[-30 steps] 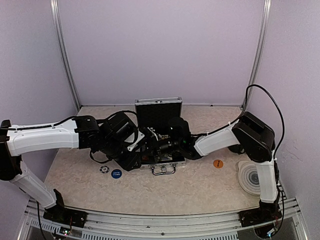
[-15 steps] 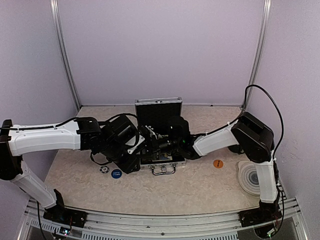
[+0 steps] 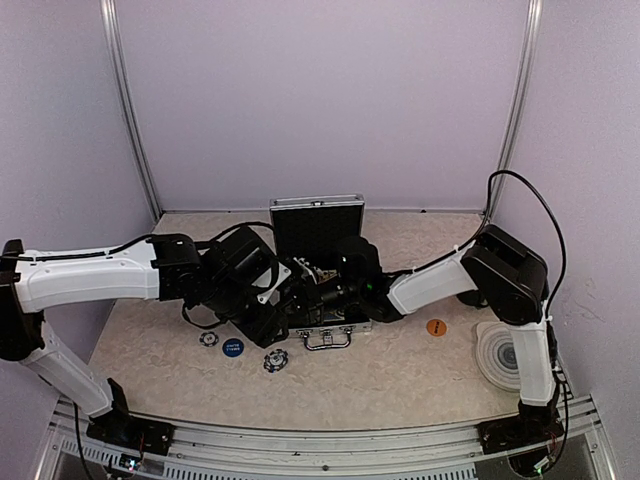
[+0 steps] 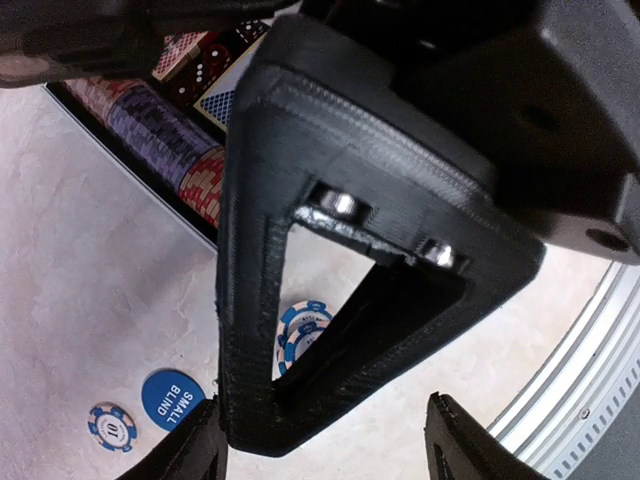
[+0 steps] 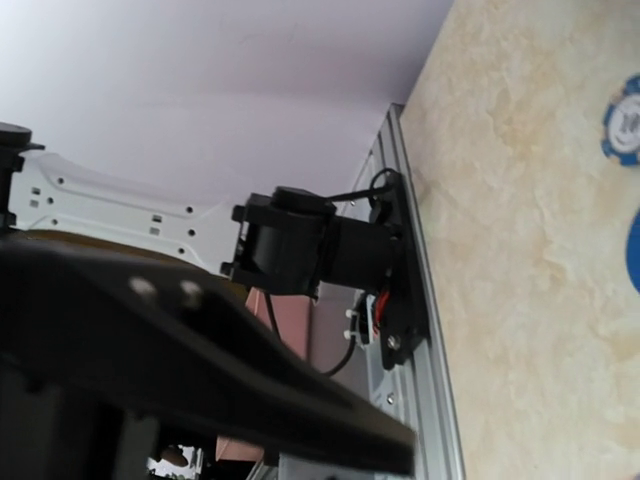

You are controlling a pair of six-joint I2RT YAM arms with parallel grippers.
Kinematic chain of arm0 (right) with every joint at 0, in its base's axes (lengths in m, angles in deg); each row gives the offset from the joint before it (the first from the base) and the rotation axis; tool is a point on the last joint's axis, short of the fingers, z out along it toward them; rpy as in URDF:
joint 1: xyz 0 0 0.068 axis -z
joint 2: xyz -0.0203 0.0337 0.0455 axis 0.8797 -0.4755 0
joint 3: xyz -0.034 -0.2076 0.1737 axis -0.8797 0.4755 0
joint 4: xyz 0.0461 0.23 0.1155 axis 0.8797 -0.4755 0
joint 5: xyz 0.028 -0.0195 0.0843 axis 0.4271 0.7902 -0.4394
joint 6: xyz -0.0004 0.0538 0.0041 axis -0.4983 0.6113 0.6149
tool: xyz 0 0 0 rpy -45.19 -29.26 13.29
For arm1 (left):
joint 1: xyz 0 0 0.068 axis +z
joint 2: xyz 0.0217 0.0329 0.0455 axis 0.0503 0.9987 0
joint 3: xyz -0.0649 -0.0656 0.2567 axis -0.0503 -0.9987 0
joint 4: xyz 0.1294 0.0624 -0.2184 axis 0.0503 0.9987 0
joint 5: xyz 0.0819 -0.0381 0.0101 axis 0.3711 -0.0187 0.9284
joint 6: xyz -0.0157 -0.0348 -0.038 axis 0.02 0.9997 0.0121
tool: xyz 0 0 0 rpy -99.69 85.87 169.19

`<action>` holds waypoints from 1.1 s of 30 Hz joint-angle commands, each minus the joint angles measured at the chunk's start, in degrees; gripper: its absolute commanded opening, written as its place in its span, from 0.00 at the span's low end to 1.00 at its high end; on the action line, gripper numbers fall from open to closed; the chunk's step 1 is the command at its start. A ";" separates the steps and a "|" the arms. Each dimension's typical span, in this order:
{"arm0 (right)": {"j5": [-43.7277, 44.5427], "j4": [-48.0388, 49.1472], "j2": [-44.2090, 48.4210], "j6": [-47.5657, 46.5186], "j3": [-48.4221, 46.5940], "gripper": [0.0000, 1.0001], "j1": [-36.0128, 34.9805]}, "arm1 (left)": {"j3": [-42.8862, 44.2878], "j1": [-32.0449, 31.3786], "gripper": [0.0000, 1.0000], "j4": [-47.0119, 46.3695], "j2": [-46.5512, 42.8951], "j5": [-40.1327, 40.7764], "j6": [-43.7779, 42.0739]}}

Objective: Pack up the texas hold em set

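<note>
Several pieces lie outside the open case (image 3: 318, 225): a blue-white chip (image 4: 303, 330) rests on the table (image 3: 390, 385) below the left gripper's (image 4: 330, 445) parted, empty jaws, with the small-blind button (image 4: 172, 398) just beyond. The right gripper (image 3: 316, 290) is closed in the air beside the left one; I can't tell if it holds anything.

- Table (image 3: 400, 385) – a beige, marble-patterned top lying flat between the walls.
- Coaster (image 3: 495, 350) – round, pale grey with concentric rings and a darker centre; it lies flat on the table near the right wall, its right edge hidden.
- Back wall (image 3: 320, 100) – plain lilac, like the 2 side walls.
- 2 metal poles (image 3: 130, 120) stand upright in the back corners.
- Aluminium rail (image 3: 330, 450) runs along the table's near edge.
</note>
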 commanded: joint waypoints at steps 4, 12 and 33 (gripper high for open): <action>0.61 -3.25 2.42 -3.35 1.74 0.00 1.59 | 0.21 0.02 0.69 -2.67 -1.95 0.70 0.23; 6.53 -21.99 7.32 -18.24 1.33 0.00 3.88 | -2.02 0.73 0.69 -3.22 -3.47 0.86 0.84; 18.65 -40.32 16.93 -42.47 8.09 0.22 4.84 | -9.13 3.29 0.68 -5.35 -0.57 -2.84 3.66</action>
